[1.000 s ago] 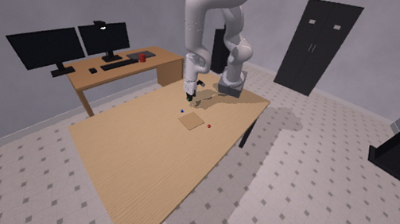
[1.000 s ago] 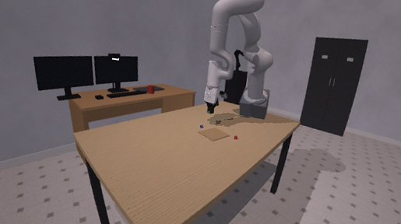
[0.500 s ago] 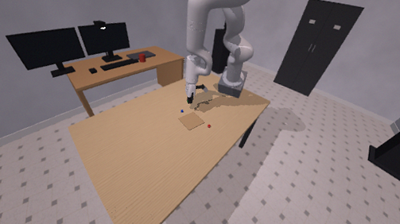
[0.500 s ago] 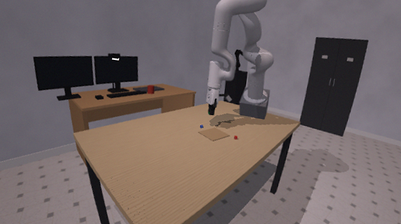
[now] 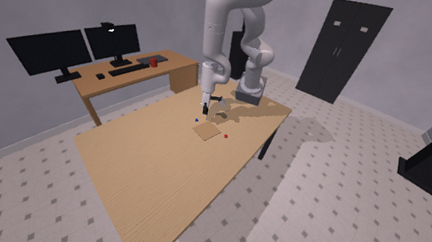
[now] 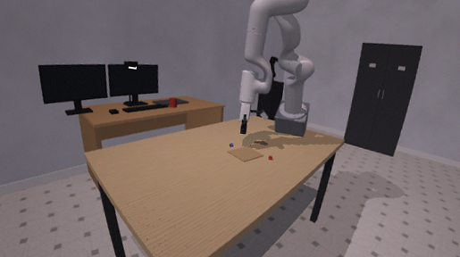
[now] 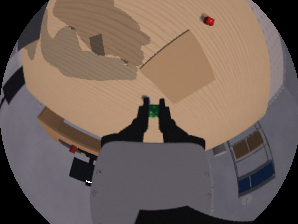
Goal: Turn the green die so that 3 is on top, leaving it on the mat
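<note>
Green die (image 7: 154,110): one, pinched between the fingers of the gripper (image 5: 204,111) (image 6: 243,129) (image 7: 153,105), raised above the table (image 5: 149,158) (image 6: 186,181) (image 7: 240,65), near the mat (image 5: 206,131) (image 6: 245,154) (image 7: 179,68).

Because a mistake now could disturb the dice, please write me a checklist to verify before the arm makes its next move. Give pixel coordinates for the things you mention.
- Green die (image 7: 154,110) between the fingers of the gripper (image 5: 204,113) (image 6: 243,133) (image 7: 153,105): ok.
- Green die over or on the mat (image 5: 206,131) (image 6: 245,154) (image 7: 178,69): not ok, mat lies off to one side.
- Mat flat on the table: ok.
- Red die (image 5: 226,136) (image 6: 270,158) (image 7: 209,21) apart from mat: ok.
- Blue die (image 5: 196,120) (image 6: 231,145) apart from mat: ok.
- 3 facing up on green die: cannot tell.
</note>
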Available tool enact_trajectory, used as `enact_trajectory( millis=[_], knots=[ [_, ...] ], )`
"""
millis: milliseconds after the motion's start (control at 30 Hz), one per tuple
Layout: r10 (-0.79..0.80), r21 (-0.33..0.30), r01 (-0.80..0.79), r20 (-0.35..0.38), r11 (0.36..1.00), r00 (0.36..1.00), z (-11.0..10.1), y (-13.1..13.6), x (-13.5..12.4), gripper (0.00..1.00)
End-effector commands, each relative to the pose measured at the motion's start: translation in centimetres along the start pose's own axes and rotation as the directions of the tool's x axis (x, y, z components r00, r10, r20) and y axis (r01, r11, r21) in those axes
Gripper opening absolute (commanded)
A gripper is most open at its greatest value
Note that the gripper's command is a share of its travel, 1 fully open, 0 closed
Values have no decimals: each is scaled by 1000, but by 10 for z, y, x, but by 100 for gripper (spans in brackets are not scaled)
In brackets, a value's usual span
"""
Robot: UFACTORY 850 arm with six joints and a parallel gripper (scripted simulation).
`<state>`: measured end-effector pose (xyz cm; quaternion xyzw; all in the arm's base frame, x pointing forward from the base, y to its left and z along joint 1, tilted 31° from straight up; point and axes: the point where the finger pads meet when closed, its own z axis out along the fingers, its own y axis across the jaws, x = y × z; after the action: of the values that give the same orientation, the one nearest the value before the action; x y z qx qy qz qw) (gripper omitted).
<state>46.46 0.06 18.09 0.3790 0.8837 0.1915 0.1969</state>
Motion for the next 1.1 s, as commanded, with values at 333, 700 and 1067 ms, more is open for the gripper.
enact_trajectory(
  millis=[333,700,1067],
  knots=[
    [406,22,-405,-29,914,913,0,28,9,11],
    [613,26,-612,-23,790,790,-1,44,15,11],
    [844,27,-843,-16,537,537,-2,67,25,11]
  ],
)
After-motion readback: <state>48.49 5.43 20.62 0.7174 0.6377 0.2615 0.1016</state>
